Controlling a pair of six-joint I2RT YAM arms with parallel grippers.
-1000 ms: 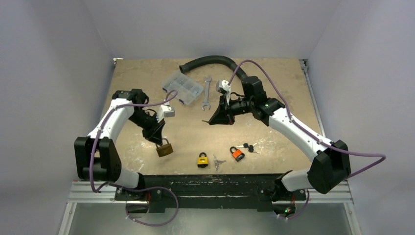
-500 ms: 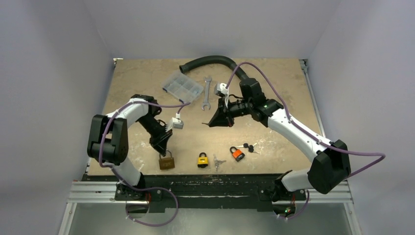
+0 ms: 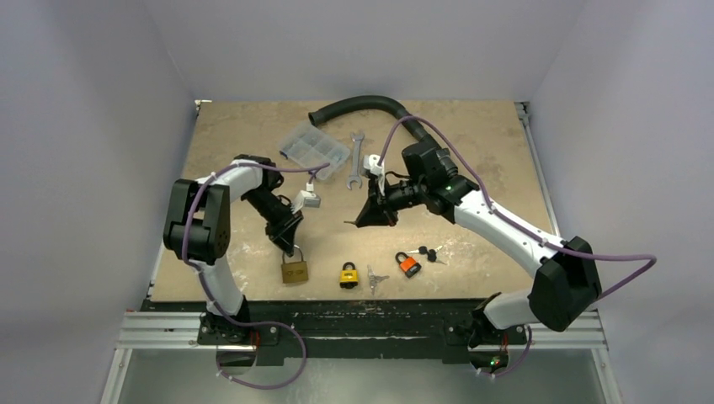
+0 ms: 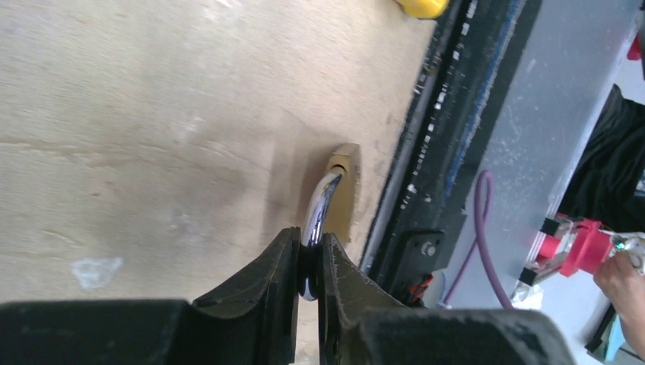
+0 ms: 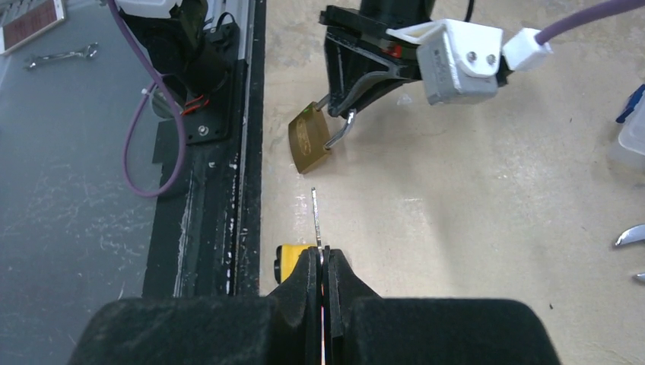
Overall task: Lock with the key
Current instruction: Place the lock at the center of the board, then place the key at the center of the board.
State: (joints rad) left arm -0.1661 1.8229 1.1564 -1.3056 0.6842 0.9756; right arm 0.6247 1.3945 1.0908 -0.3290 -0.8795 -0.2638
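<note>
Pale, scuffed table (image 3: 471, 135) runs under both my arms, with grey walls on three sides. My left gripper (image 4: 309, 245) is clamped on the steel shackle (image 4: 321, 205) of the brass padlock (image 3: 294, 270). It hangs low by the near edge, left of the yellow padlock (image 3: 349, 274) and the orange padlock (image 3: 408, 265). Whether its bottom corner touches the wood I cannot tell. My right gripper (image 5: 323, 262) is pinched on the key (image 5: 315, 213), whose blade sticks straight out ahead of the fingers, well apart from the brass body and aimed roughly toward it.

As I judge it, the step in hand is setting the brass padlock down on the table; its keyway no view shows me. I should lower my left gripper until the lock rests on the wood, then hold it steady. After that I would line the blade up with the slot and go in slowly, straight along the blade. A body hanging from its shackle may swing away under a push, so bracing matters.
</note>
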